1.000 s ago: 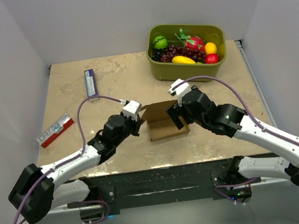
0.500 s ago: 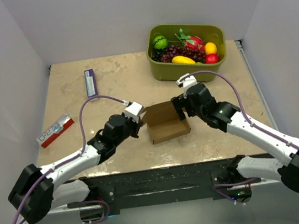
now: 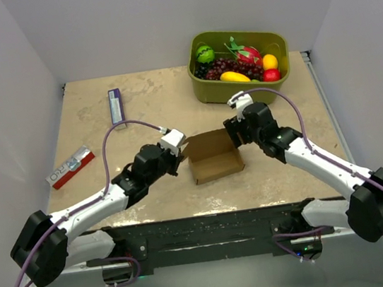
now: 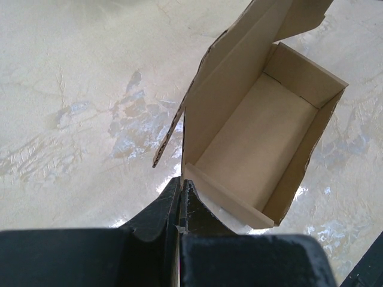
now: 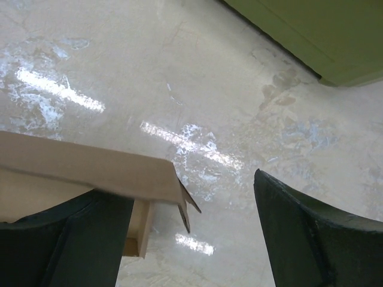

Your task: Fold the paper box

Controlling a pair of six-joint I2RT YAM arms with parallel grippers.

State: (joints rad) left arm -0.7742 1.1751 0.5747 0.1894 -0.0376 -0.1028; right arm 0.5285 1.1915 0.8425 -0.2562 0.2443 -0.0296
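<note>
1. One open brown cardboard paper box (image 3: 213,158), a small rectangular carton, sits near the middle of the beige stone-look table (image 3: 138,122), lid flap raised on its far side.
2. The left gripper (image 3: 177,161) is at the box's far-left corner. The left wrist view shows its black fingers pressed together on the thin edge of the lid's left side flap.
3. The right gripper (image 3: 234,134) is at the box's far-right corner, jaws spread wide and gripping nothing. In the right wrist view a cardboard edge lies across one finger (image 5: 66,239); the other finger stands clear to the right.
4. The box lies between the two grippers.
5. Count: one carton, two grippers.
6. Others, one each:
   - olive-green plastic bin (image 3: 241,93) of toy fruit, far right
   - slim purple-and-white box (image 3: 115,105), far left
   - small red-and-white printed box (image 3: 71,167), left edge
</note>
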